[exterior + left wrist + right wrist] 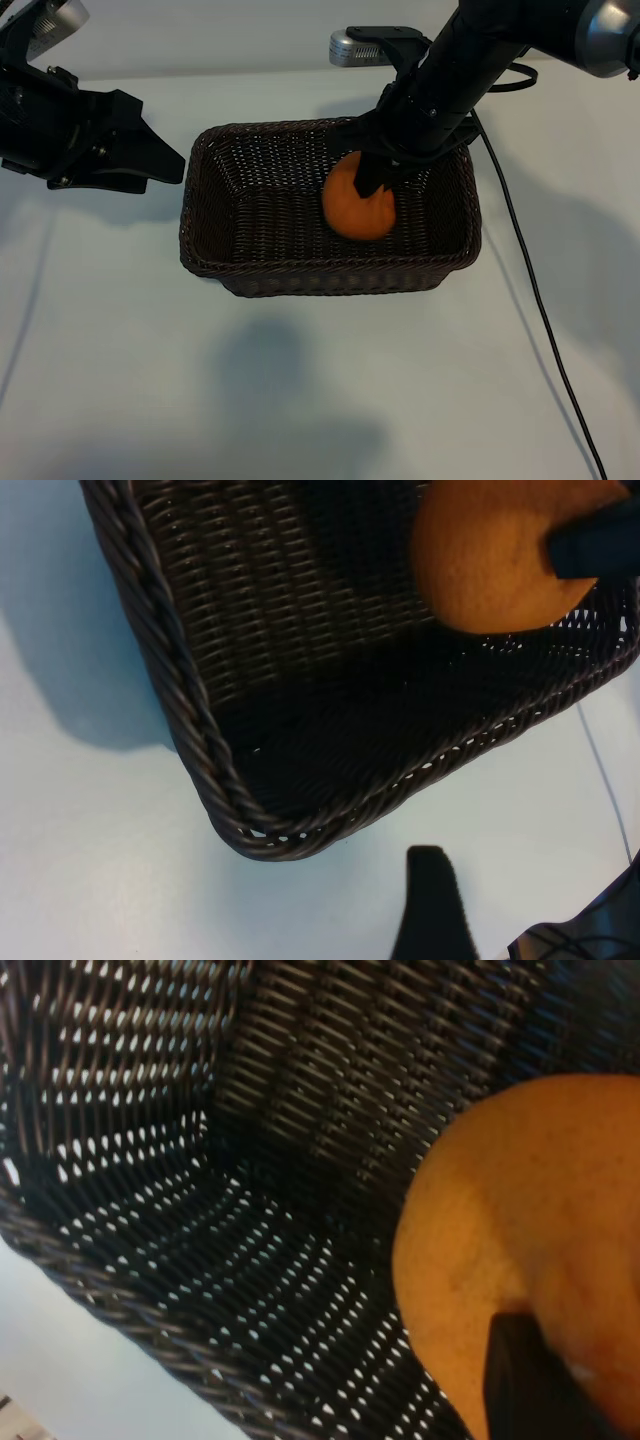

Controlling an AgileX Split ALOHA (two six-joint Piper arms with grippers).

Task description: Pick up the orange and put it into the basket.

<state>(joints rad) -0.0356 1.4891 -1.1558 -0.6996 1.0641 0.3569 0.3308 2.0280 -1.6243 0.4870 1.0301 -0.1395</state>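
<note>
Now the basket [210, 215] sits mid-table; the right gripper [375, 185] reaches inside it, fingers clamped on the orange [352, 212], apparently just above the floor. Placing is under way; next comes letting go. The left gripper [150, 160] waits beside the basket, fingers spread, empty.

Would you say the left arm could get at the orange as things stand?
Probably not cleanly. The orange sits inside the basket, clamped in the right claw, whose arm covers it from above. The left claw hangs open outside the basket's left rim, so it would have to crowd the right claw.
</note>
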